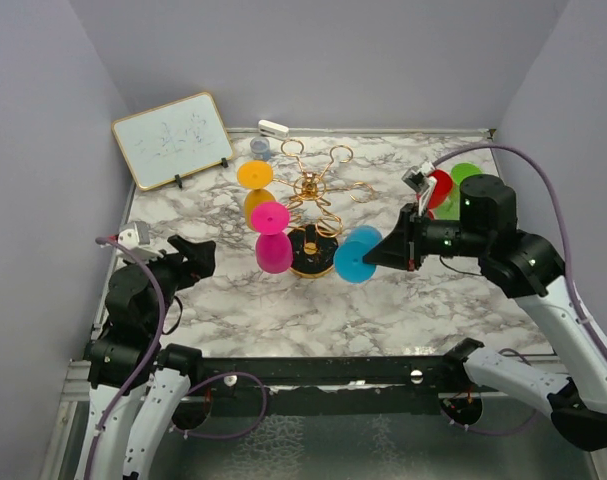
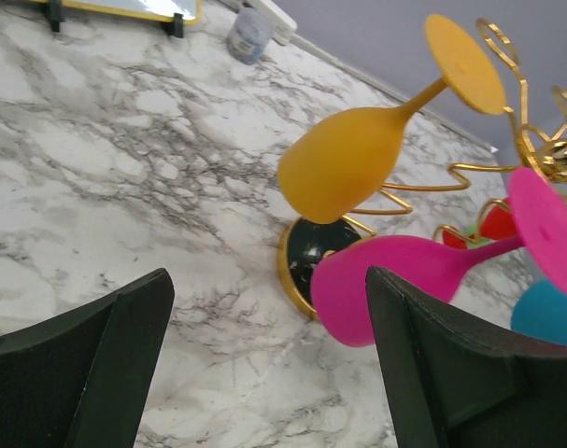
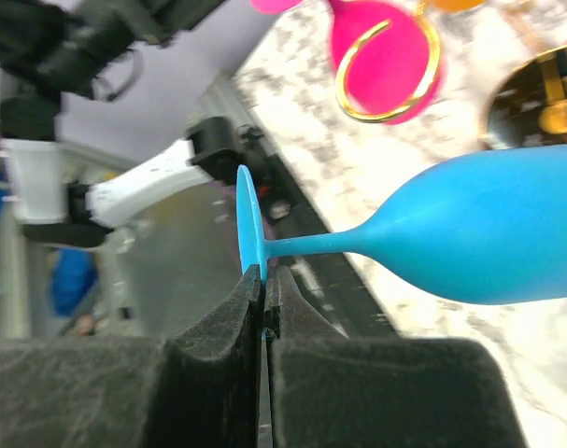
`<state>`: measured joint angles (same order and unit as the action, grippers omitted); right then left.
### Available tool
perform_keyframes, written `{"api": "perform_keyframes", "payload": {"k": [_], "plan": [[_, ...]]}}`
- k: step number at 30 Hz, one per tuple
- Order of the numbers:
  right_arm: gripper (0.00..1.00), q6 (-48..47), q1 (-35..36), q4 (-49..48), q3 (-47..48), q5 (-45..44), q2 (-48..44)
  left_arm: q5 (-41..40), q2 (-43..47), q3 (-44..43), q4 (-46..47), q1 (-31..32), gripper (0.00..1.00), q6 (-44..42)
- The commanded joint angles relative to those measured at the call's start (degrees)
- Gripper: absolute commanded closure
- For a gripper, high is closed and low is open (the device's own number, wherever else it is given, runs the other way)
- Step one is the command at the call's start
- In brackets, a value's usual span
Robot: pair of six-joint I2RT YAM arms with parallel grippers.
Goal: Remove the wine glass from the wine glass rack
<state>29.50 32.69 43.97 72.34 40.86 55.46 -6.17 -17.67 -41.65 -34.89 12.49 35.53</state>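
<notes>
The gold wire wine glass rack (image 1: 318,187) stands mid-table on its round black base (image 1: 312,253). An orange glass (image 1: 255,176) and a pink glass (image 1: 272,236) hang from its left arms. My right gripper (image 1: 385,250) is shut on the foot of a blue wine glass (image 1: 356,257), held upside down just right of the base. In the right wrist view the jaws (image 3: 264,280) pinch the blue foot edge-on and the bowl (image 3: 489,233) points right, clear of a gold ring (image 3: 388,67). My left gripper (image 1: 198,255) is open and empty, left of the rack; its wrist view shows the pink glass (image 2: 404,280) ahead.
A red glass (image 1: 441,185) and a green glass (image 1: 465,172) sit at the back right behind my right arm. A whiteboard (image 1: 173,140) leans at the back left. A small cup (image 1: 260,148) and a white object (image 1: 273,128) sit by the back wall.
</notes>
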Motion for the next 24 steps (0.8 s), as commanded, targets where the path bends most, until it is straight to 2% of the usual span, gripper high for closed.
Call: {"api": "perform_keyframes", "payload": {"k": [1, 4, 8, 11, 15, 18, 21, 24], "plan": [[0.99, -15.4, 0.4, 6.9, 5.0, -18.8, -4.4, 8.5, -3.5, -8.0, 3.1, 0.1, 0.13, 4.3], [0.99, -22.5, 0.4, 1.4, 6.1, -28.2, -6.8, 14.3, -7.5, -13.1, 3.2, 0.1, 0.1, 7.7], [0.99, -31.8, 0.4, -9.3, 5.5, -31.6, -7.3, 23.2, -12.4, -18.8, 3.6, 0.1, 0.09, 13.1], [0.99, -38.5, 0.3, -18.0, 4.0, -29.1, -6.1, 29.1, -14.4, -21.0, 5.1, 0.1, 0.09, 17.4], [0.99, -46.4, 0.4, -30.6, -0.3, -23.4, -4.1, 33.0, -14.8, -21.5, 7.9, 0.2, 0.09, 23.1], [0.99, -49.3, 0.6, -37.3, -1.4, -24.3, -1.7, 34.7, -14.9, -21.5, 9.3, 0.1, 0.09, 27.1], [0.99, -51.1, 1.3, -45.4, -4.5, -24.7, -1.3, 38.1, -15.0, -19.4, 13.1, 0.2, 0.1, 32.9], [0.99, -52.7, 1.8, -51.9, -6.1, -21.8, -0.6, 42.4, -15.0, -14.9, 20.8, 0.1, 0.1, 42.6]]}}
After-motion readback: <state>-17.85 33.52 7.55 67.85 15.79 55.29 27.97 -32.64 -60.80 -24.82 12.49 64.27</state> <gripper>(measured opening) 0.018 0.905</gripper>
